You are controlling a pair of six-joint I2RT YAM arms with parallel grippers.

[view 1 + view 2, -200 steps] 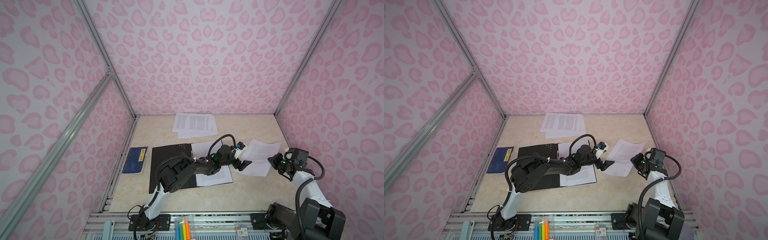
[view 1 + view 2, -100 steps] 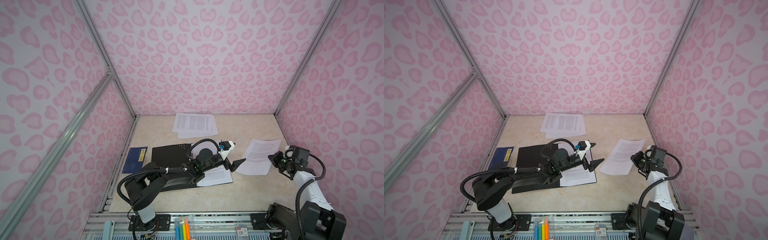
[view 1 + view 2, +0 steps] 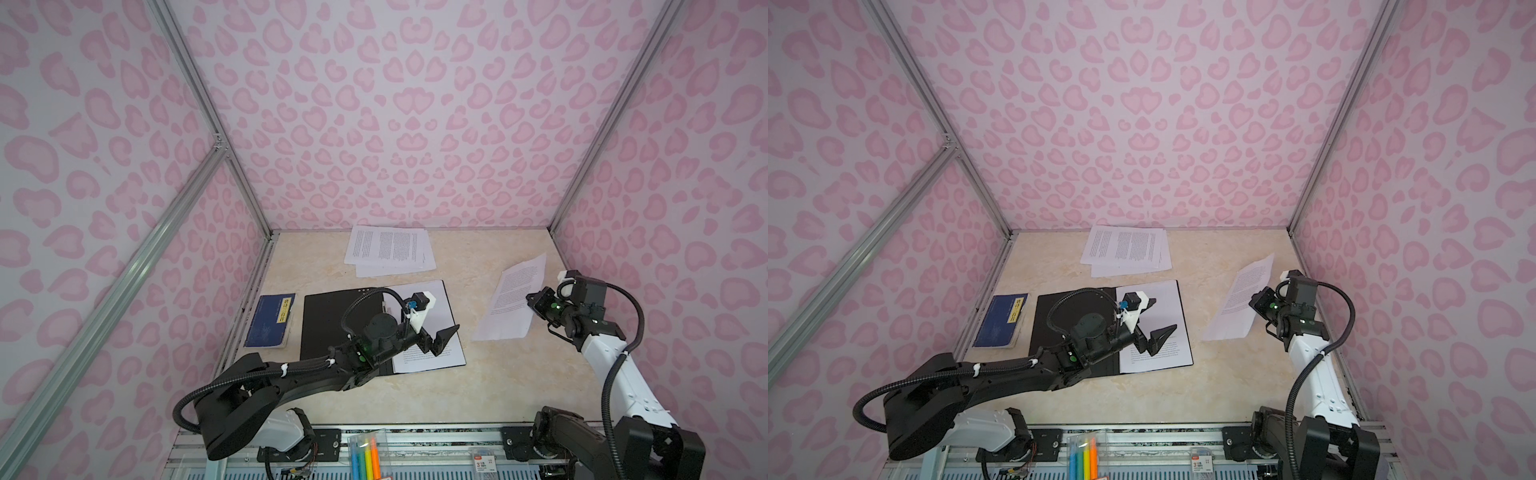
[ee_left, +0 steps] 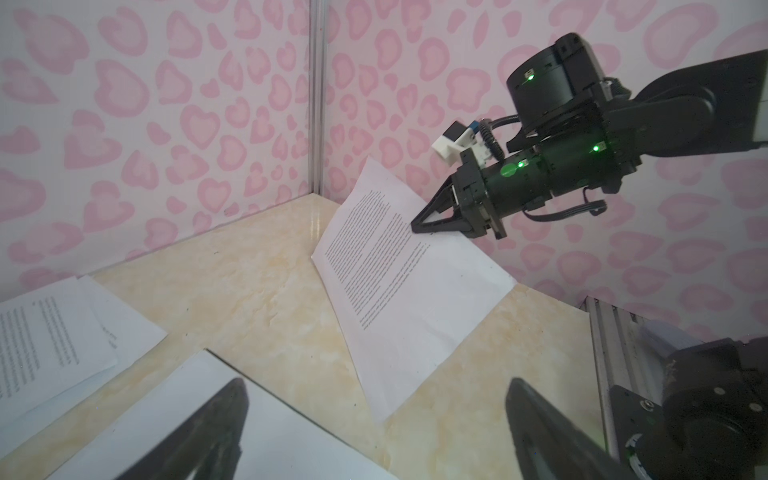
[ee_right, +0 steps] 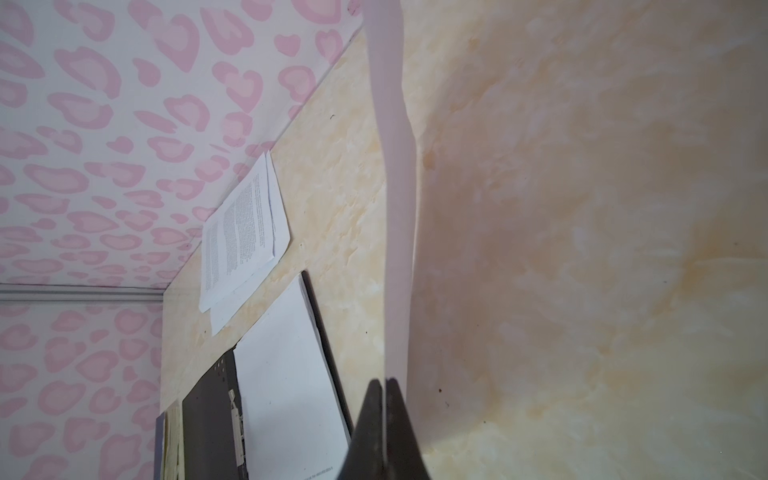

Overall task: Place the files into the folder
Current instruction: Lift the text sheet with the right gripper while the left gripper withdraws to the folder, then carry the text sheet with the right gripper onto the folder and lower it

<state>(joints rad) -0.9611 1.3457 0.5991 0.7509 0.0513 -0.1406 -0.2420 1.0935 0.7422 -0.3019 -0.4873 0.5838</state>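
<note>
The right gripper (image 4: 415, 226) was closed on the edge of one printed sheet (image 4: 407, 291). That side was lifted, while the opposite corner seemed to rest on the table (image 3: 478, 386). I judge this hold was meant for carrying the sheet toward the folder. The left gripper (image 3: 436, 340) hovered empty, its jaws wide apart, over the folder (image 3: 328, 320). The folder lay open with its black inside up, near the held sheet, probably so that papers could go in flat. One white page (image 3: 442, 307) already lay on its right half. More files (image 3: 390, 249) lay stacked by the back wall, well apart.
</note>
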